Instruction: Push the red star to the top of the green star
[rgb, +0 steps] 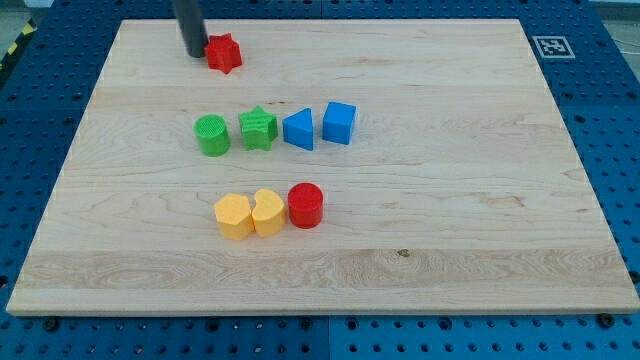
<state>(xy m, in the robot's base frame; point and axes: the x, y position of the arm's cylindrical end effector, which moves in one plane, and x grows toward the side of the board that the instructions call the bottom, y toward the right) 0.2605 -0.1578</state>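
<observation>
Wooden board (480, 200), light grain, on a blue perforated table (620, 120).

Far left: my tip (193, 54), a dark rod end with nothing to open or close, so it grasps nothing. It stands just to the left of the red star (224, 52), touching or nearly so (I cannot tell which).

Middle row, left to right: green cylinder (211, 135), green star (257, 128), blue triangular block (299, 129), blue cube (339, 122), set close side by side. The red star lies well beyond the green star, somewhat to its left.

Near row, left to right: yellow block (234, 215), yellow heart-like block (268, 211), red cylinder (306, 205), touching.

Far right corner: a black-and-white marker (551, 45).
</observation>
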